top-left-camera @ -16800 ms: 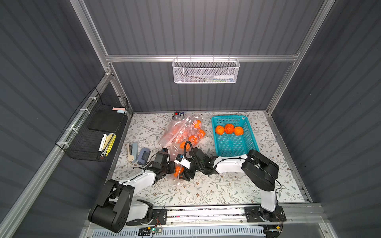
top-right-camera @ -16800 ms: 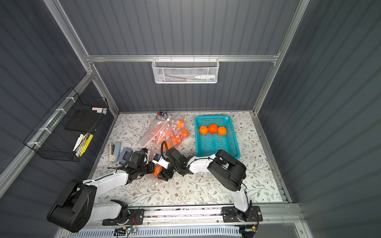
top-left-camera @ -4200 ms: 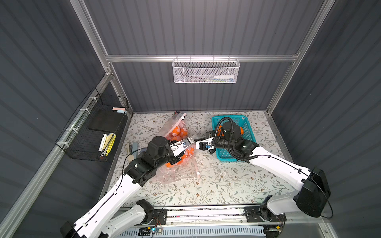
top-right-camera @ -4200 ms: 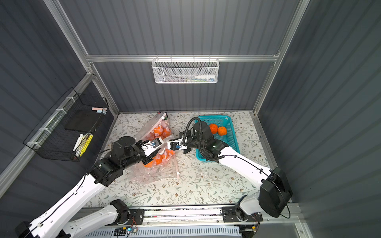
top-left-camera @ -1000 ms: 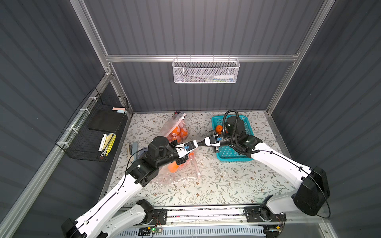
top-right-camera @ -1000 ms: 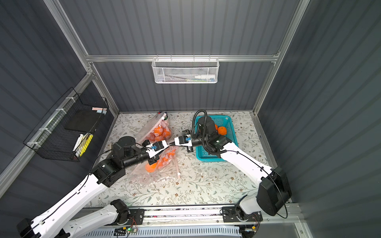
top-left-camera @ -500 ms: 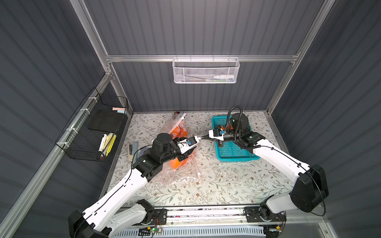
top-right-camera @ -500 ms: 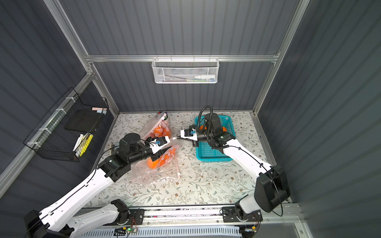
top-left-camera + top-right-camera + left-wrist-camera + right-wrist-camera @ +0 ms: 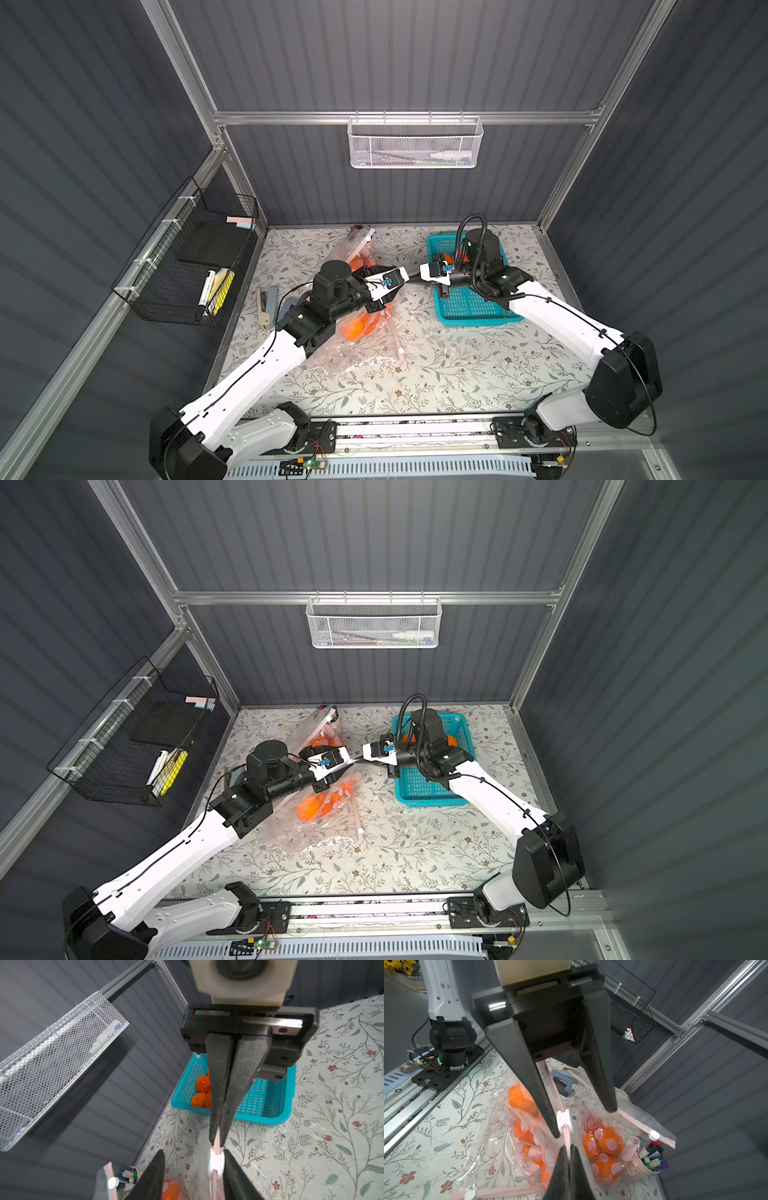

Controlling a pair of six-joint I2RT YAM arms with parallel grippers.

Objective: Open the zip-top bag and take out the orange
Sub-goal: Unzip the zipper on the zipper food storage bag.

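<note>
Floral table [image 9: 457, 365] | right tool [image 9: 217, 1144] pinches bag zip [image 9: 566, 1140] | left tool [image 9: 583, 1123] parted around slider [image 9: 564, 1118]

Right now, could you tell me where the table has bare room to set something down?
Free: the front strip of table between the bags and the rail, and right of the basket. Crowded: the back left, around the bags.

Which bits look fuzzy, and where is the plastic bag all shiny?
In the left wrist view the right gripper sits near the lens, its pale housing soft and out of focus, and the white mesh basket looks slightly smeared; in a top view the zip-top bag glints white along its crinkled lower edge, everything else there sharp.
</note>
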